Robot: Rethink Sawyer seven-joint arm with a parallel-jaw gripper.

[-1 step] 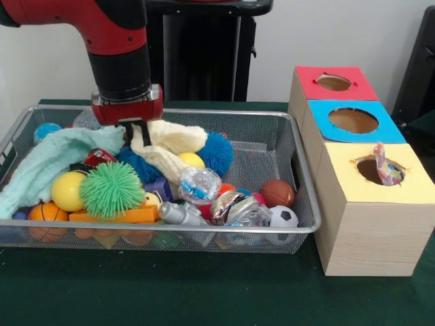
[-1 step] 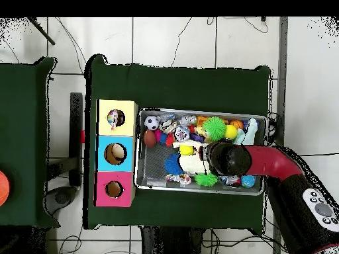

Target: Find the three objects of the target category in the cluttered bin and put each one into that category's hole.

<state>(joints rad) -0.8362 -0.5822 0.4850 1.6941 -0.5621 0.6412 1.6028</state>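
My gripper [image 1: 139,138] reaches down into the left half of the wire mesh bin [image 1: 299,183] and is shut on a cream cloth [image 1: 175,138], which rises to it and trails down in a strip over a blue fuzzy ball [image 1: 219,152]. In the overhead view the arm's wrist [image 2: 228,159] hides the gripper above the bin [image 2: 202,111]. Beside the bin stand three boxes with a red hole [image 1: 334,83], a blue hole [image 1: 353,120] and a yellow hole [image 1: 370,170]. A crinkly wrapper [image 1: 388,168] sticks out of the yellow hole.
The bin also holds a mint towel [image 1: 47,161], a green spiky ball [image 1: 112,189], a yellow ball [image 1: 67,191], silver wrappers [image 1: 238,207], a brown ball [image 1: 277,193] and a soccer ball [image 1: 283,217]. The boxes [image 2: 116,153] touch the bin's side.
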